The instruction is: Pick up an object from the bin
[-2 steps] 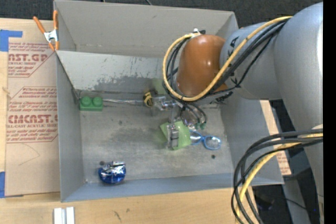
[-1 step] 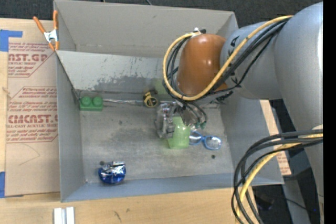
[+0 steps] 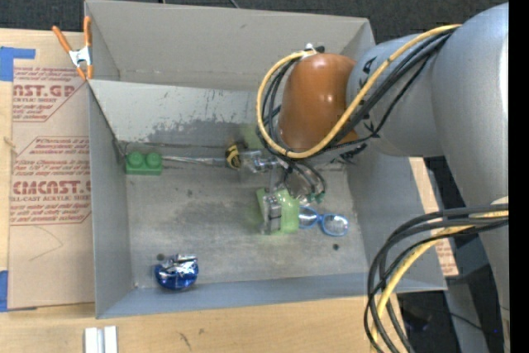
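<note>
My gripper reaches down under the arm's orange cover into the middle of the bin. One of its fingertips is a pale green block-like part; whether it grips anything I cannot make out. Just right of the pale green fingertip lies a small blue and clear item. A small yellow and dark piece rests by the back wall, left of the gripper.
A green two-stud brick lies at the far left against the back wall. A crumpled blue and white thing sits near the front left corner. The arm and its cables cover the bin's right side.
</note>
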You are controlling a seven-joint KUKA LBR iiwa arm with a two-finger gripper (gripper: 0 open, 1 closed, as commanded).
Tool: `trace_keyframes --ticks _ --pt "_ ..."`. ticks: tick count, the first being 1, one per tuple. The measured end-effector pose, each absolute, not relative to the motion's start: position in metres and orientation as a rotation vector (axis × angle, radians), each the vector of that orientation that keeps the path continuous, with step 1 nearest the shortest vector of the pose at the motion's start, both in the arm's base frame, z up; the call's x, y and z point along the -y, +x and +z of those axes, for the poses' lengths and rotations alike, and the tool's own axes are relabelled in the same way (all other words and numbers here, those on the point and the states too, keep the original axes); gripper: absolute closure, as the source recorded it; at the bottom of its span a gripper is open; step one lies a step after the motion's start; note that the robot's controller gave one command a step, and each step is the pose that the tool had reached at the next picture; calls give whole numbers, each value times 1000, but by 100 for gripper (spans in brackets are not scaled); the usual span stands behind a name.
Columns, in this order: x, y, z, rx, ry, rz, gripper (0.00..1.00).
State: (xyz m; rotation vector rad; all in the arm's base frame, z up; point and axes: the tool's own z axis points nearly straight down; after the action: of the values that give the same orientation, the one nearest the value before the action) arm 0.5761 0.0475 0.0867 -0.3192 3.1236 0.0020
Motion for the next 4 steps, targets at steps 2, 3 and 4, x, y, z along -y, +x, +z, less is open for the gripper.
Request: trace_keyframes --ticks 2,3,4 --pt "-47 574 70 -3020 -860 3 100" --pt "-47 574 70 -3020 -859 3 0" --pt "-137 492 69 -2977 -1008 8 0"
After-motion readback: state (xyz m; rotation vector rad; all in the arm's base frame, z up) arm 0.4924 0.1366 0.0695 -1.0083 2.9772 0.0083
